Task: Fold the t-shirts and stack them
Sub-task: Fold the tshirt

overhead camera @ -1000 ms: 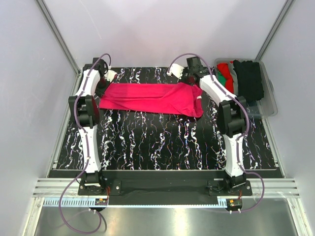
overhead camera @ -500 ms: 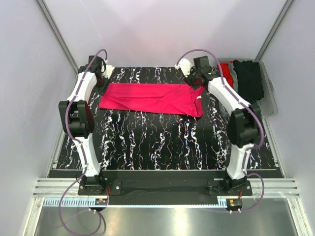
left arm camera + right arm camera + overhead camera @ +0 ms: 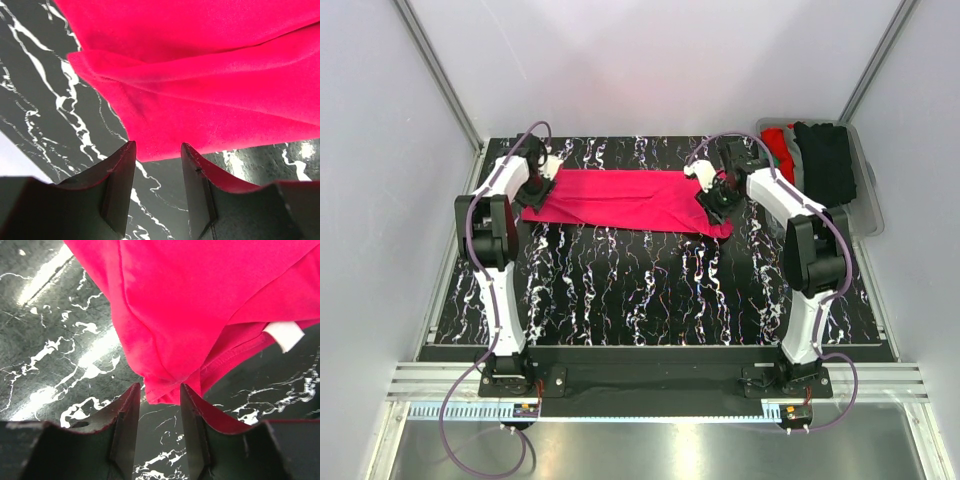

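Observation:
A bright pinkish-red t-shirt [image 3: 625, 198] lies folded into a long strip across the far part of the marbled black table [image 3: 650, 290]. My left gripper [image 3: 534, 186] hovers at the strip's left end. In the left wrist view it [image 3: 157, 150] is open, and the cloth's edge [image 3: 210, 90] reaches just between the fingertips. My right gripper [image 3: 714, 196] is at the strip's right end. In the right wrist view it [image 3: 159, 390] is open, and a bunched corner of the t-shirt [image 3: 200, 300] reaches just between the tips. The white neck label [image 3: 284, 335] shows to the right.
A clear plastic bin [image 3: 865, 205] stands at the back right, on the table's corner, holding a red t-shirt [image 3: 778, 140] and a black one [image 3: 825, 160]. Grey walls and metal rails [image 3: 440, 290] border the table on the left, right and back.
Both grippers have opened and come a little toward me, from the shirt's far edge onto its two ends. The shirt lies flat where it was.

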Motion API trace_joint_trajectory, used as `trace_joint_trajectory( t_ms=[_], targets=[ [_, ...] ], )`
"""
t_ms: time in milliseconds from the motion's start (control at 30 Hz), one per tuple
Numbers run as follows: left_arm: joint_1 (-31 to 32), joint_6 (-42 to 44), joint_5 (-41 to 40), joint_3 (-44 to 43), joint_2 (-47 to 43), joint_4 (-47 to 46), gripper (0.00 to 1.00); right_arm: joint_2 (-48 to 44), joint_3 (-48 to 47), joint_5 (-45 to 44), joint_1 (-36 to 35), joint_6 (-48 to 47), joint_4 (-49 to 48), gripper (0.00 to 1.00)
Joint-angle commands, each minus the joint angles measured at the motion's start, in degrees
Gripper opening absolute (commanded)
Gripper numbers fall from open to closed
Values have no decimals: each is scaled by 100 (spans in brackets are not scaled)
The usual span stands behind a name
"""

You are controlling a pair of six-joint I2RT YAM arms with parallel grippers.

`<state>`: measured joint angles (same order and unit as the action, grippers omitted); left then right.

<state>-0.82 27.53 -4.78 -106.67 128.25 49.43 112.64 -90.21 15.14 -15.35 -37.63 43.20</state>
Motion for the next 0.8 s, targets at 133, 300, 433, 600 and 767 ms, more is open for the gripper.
trace_joint_trajectory(
  t_ms=[133,300,433,600,767],
  targets=[
    [-32,-2,-155,-213,16,-118,45,346,-392,288,226,-16,224,45],
    [-32,-2,-225,-222,113,-100,45,452,-304,507,357,-69,294,45],
    [-32,-11,-269,-222,139,-91,45,522,-348,1017,489,-61,470,45],
    [-32,-2,-322,-196,148,-83,45,627,-453,1536,569,-87,733,44],
    [-32,7,-331,-178,174,-83,45,882,-699,1668,656,27,936,35]
  ],
)
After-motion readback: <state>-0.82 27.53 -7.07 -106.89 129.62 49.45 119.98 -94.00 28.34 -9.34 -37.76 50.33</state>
